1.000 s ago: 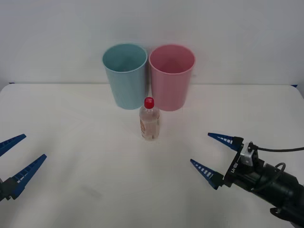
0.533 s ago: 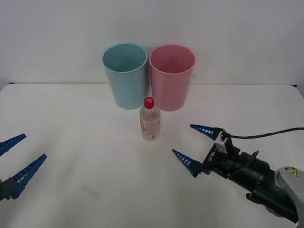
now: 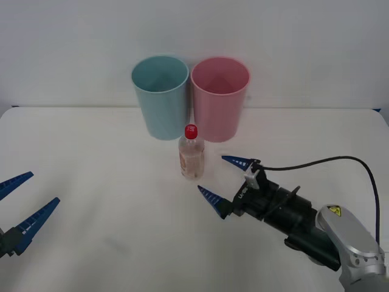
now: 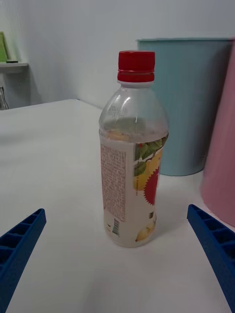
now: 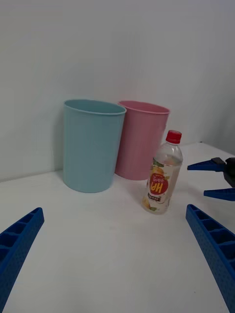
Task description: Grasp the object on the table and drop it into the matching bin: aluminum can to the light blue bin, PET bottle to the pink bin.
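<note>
Reaching in low from the table's right side, the right gripper points its two blue fingers at the bottle, which stands upright near the middle of the table, red cap up, just in front of the two bins at the far edge. Its long axis is vertical, so the level fingers would close across its body rather than along it. The bottle lies straight ahead of the jaws and a little beyond the fingertips, not yet between them and touching neither; in the right wrist view it stands centred in the gap. The jaws are spread wide, well wider than the bottle, and hold nothing. The right arm is plainly the nearer one; the left gripper hangs at the table's left edge, well apart from the bottle, its fingers likewise spread and empty. Behind the bottle, the pink bin stands to the right of the light blue bin, the two side by side. A short advance should bring the fingers either side of the label.
</note>
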`<state>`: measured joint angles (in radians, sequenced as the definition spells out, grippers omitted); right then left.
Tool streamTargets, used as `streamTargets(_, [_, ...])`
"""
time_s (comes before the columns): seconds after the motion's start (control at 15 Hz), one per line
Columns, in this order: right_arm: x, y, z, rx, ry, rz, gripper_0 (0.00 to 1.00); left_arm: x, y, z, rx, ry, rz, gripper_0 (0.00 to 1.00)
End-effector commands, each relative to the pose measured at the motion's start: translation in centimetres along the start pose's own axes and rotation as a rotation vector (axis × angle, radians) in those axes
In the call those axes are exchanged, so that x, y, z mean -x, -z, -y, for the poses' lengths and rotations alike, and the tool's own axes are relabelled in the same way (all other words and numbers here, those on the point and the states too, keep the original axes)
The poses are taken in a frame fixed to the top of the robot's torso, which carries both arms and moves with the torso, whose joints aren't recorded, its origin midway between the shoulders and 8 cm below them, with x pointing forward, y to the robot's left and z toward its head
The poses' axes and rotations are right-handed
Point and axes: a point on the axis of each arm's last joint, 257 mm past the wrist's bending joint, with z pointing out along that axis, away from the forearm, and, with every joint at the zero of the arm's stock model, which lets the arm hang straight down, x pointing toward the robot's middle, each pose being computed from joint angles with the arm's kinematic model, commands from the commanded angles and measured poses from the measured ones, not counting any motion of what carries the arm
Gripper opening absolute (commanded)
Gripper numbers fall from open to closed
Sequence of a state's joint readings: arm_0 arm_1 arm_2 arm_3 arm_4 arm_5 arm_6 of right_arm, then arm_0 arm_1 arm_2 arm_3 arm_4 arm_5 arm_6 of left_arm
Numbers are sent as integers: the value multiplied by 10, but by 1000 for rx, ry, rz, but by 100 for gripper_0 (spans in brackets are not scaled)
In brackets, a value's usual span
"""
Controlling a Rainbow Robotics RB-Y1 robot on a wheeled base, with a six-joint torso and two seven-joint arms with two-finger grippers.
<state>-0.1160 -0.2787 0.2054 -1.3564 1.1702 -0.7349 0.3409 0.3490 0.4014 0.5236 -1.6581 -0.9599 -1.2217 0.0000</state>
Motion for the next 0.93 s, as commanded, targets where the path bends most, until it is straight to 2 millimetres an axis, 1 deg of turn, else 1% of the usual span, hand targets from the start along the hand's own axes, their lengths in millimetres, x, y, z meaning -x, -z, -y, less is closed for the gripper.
streamTargets(0.07, [-2,-18,0,-7,-6,-3,100,0,0,0,0,0,0,100])
streamTargets(0.27, [-4,-45,3,-12,-14,-9,100,0,0,0,0,0,0,100])
streamTargets(0.8, [-5,-89,12,-4,-42,-30,100,0,0,0,0,0,0,100])
streamTargets(0.93, [-5,-103,16,0,-49,-41,100,0,0,0,0,0,0,100])
